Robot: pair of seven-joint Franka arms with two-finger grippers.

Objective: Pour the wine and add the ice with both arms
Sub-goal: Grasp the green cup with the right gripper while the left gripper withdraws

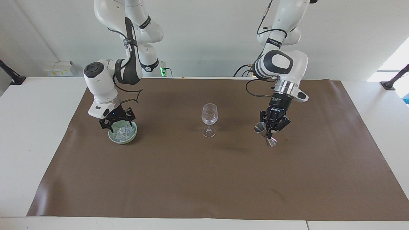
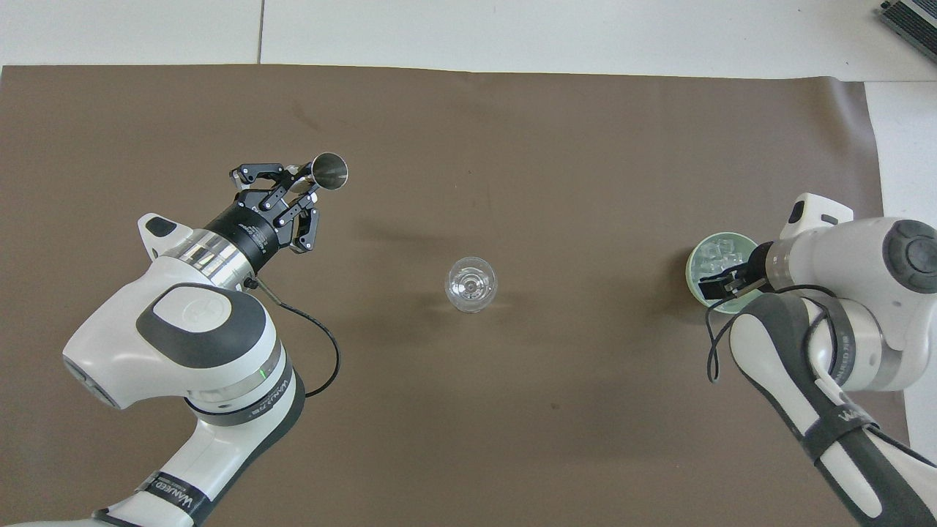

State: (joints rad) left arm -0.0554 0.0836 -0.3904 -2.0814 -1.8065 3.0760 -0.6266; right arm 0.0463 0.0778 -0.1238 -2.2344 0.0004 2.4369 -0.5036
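Observation:
A clear wine glass stands upright in the middle of the brown mat. Toward the right arm's end sits a pale green bowl with a heap of ice. My right gripper is down at the bowl's rim, its tips among the cubes. My left gripper is shut on the waist of a tilted metal jigger, high over the mat beside the glass toward the left arm's end. No wine shows.
The brown mat covers most of the white table. A small white box sits at the table's edge near the right arm's base.

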